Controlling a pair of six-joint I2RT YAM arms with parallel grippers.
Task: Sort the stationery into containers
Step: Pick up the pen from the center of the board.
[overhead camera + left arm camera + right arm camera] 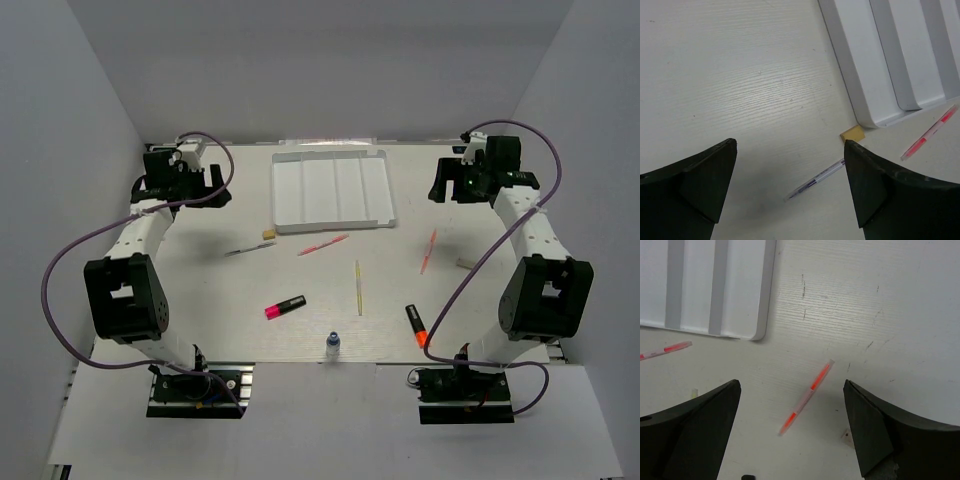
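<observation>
Glossy white plastic tray [334,190]; matt, fine-grained table [200,290].

A pale, faintly grained table [210,290] stands enclosed by a plain grey-white far wall [320,70], left wall [50,150] and right wall [600,140]. The light is soft and even, casting faint shadows.
</observation>
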